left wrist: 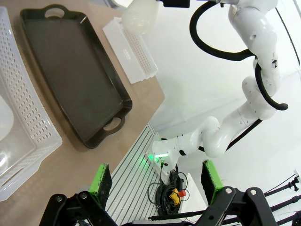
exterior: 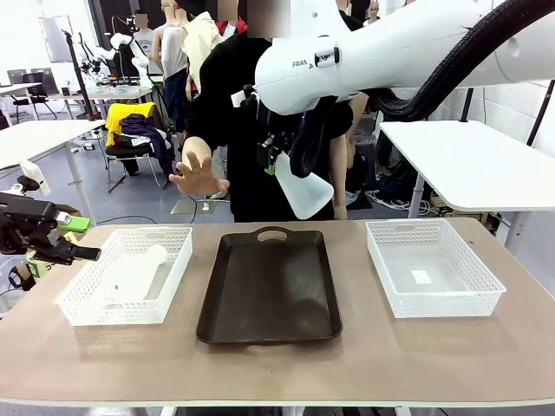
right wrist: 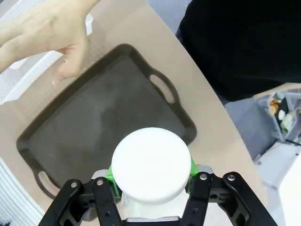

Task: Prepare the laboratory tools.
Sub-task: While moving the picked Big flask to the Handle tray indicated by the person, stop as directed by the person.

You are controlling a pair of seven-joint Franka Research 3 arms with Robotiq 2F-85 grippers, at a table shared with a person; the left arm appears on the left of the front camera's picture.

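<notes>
Front view gives me the whole counter (exterior: 390,364): dark brown tray (exterior: 269,290) in the middle, a white mesh basket on each side. Left basket (exterior: 130,277) has one frosted conical flask (exterior: 139,270) lying on its side in it. Right basket (exterior: 434,264) has a small white square on its floor. Left wrist view adds the right arm (left wrist: 254,70) from its base up, beyond the counter's edge. Right wrist view looks down along the fingers. I see the round white end of the other flask (right wrist: 151,165) toward the lens and the tray under it. The person's hand (right wrist: 47,33) is open near the tray corner on the left-basket side.

Right pincer (exterior: 295,160): green pads clamped on both sides of that flask. It hangs tilted in the air above the tray's far end.

Left pincer (left wrist: 156,183): fingers spread wide, nothing between them.

Right arm reaches in high from the right, across the middle. Left pincer sits high off the counter's left edge, just beside the left basket, not touching it.
</notes>
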